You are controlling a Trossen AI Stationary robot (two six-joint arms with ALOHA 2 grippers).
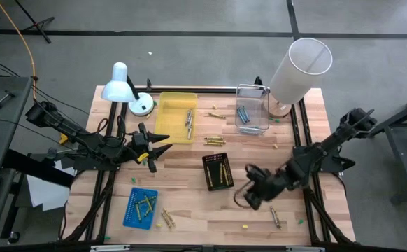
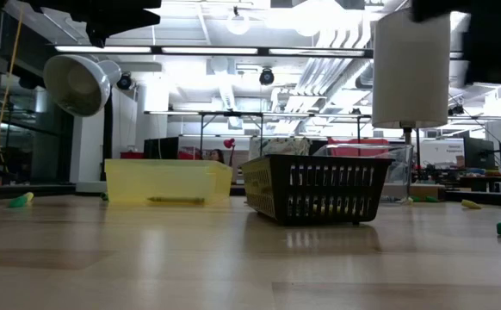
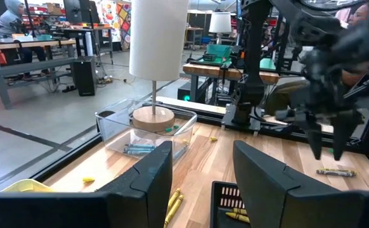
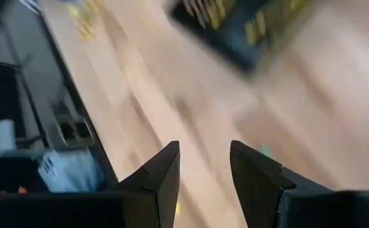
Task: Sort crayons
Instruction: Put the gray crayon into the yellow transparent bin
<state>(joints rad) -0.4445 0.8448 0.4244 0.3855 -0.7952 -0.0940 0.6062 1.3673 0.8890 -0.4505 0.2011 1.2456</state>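
Clearly our right gripper [image 1: 249, 198] is nearer: fingers apart, empty, it hovers just beside the loose greyish crayon [image 1: 276, 218] lying diagonally on the pale wooden table [image 1: 189, 203]; our left gripper [image 1: 163, 148] waits parted.

black basket [image 1: 217, 171] mid-table, bare wood [image 1: 189, 203] around

Overhead and table-level views share the black basket [image 1: 217, 171]; wrist views seemingly closer.

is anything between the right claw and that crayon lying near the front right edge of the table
Nothing visible. In the high view the right claw hangs open over bare wood, and the crayon lies just beyond it, with only table between. The black basket sits off to the side.
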